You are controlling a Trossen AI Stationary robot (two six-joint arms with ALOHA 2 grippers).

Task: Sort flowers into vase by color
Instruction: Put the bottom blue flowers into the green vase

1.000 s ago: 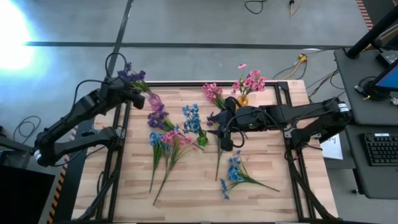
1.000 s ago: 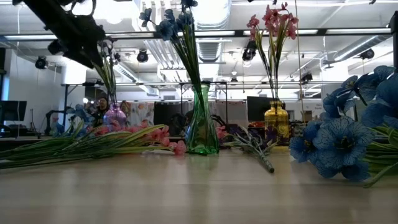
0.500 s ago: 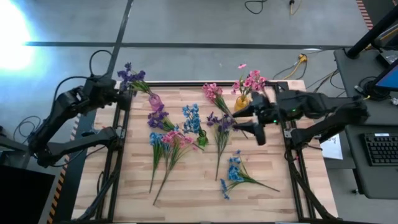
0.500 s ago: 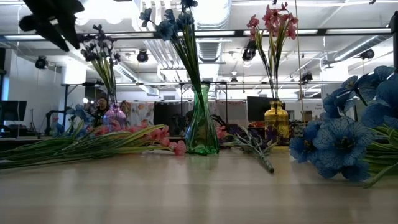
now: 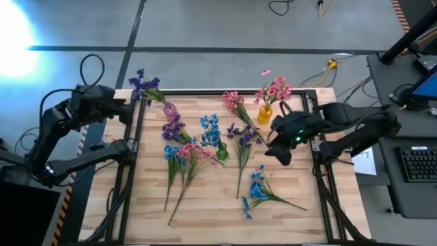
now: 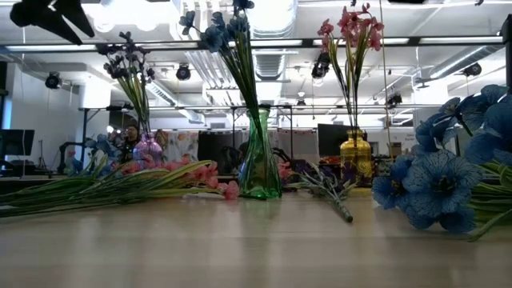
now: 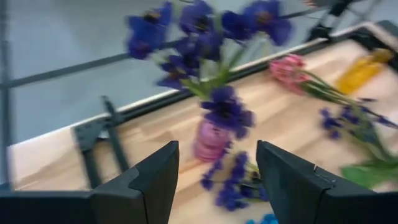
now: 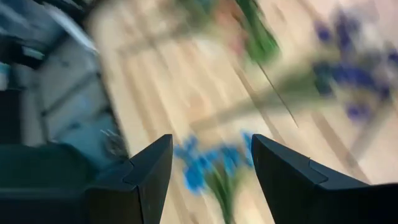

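Three vases stand on the table. The pink-purple vase [image 5: 171,109] [image 7: 212,140] holds purple flowers [image 5: 143,83]. The green vase [image 5: 220,154] [image 6: 260,160] holds blue flowers [image 5: 210,130], and the yellow vase [image 5: 265,109] [image 6: 356,156] holds pink flowers [image 5: 276,89]. Loose sprigs lie flat: a pink sprig [image 5: 234,101], a purple sprig [image 5: 242,137], a blue sprig [image 5: 258,188] [image 8: 211,162] and a mixed bunch [image 5: 181,156]. My left gripper [image 5: 128,109] [image 7: 217,180] is open, above the table's left rail, facing the purple vase. My right gripper [image 5: 272,152] [image 8: 211,180] is open, above the table right of the purple sprig.
Black frame rails [image 5: 130,171] run along the table's left and right sides and its far edge. Bare wood [image 5: 212,212] shows along the near side. A desk with a keyboard [image 5: 418,164] stands off the table's right.
My left gripper has drawn back from the purple flowers in the vase toward the table's left, above the rail; the flowers stay standing in the vase. My right gripper has pulled away from the purple sprig toward the table's right, then a little nearward; the sprig lies flat.
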